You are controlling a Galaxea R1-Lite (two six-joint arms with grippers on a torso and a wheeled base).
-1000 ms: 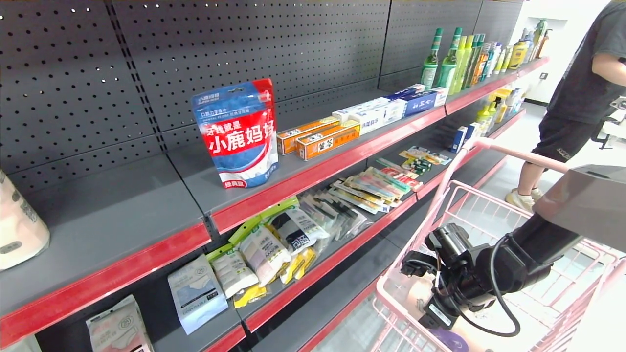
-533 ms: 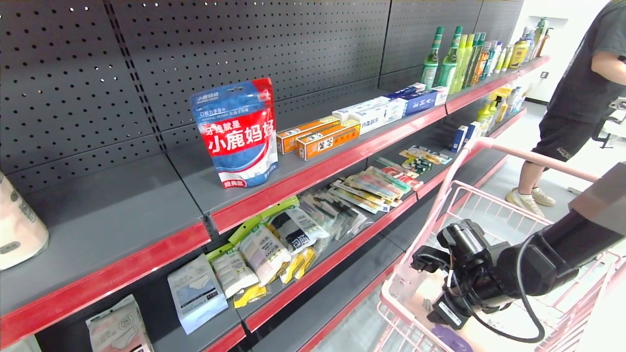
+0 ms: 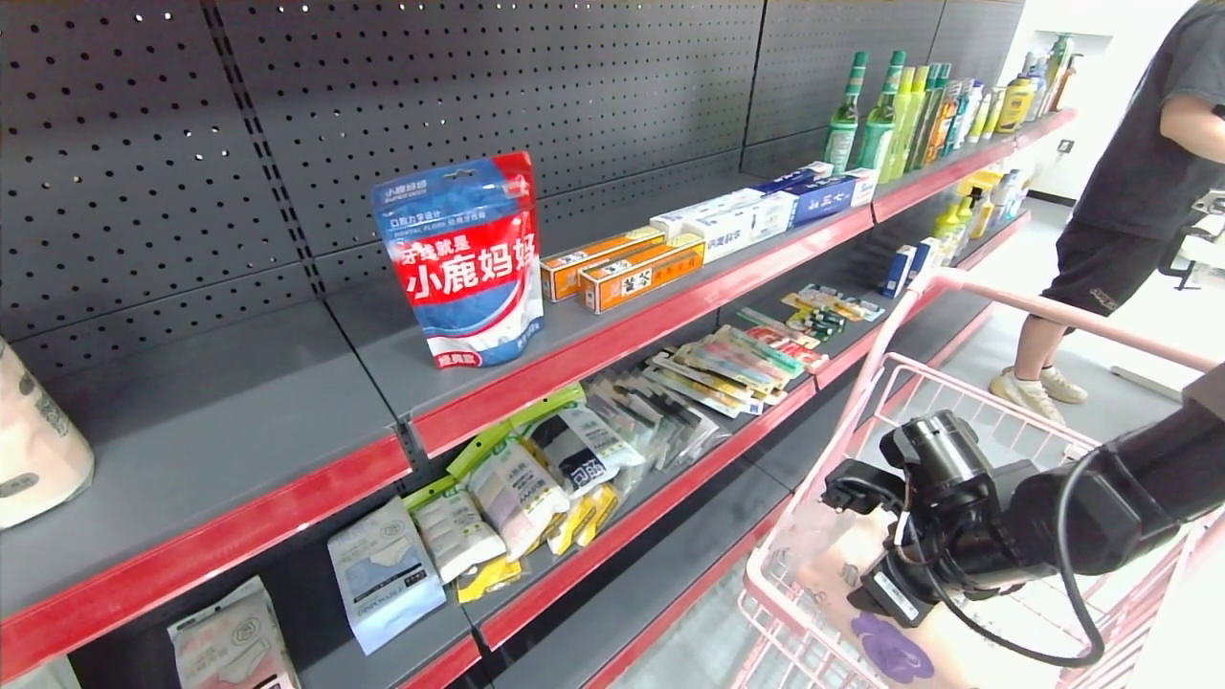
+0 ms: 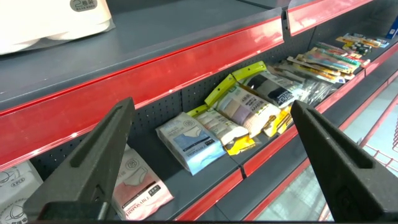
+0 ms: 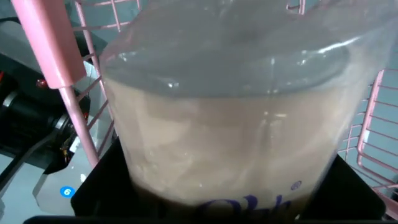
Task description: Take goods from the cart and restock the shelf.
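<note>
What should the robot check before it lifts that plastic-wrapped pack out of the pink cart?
1. Hold: right gripper shut on the plastic-wrapped pack: ok.
2. Grip firm enough to lift: cannot tell.
3. Pack free of the pink cart: cannot tell; it lies close to the wires.
4. Bare spot on the upper shelf, between the paper rolls and the blue-and-red pouch: ok.
5. Other arm: left gripper open, by the shelf, away from the cart: ok.
</note>
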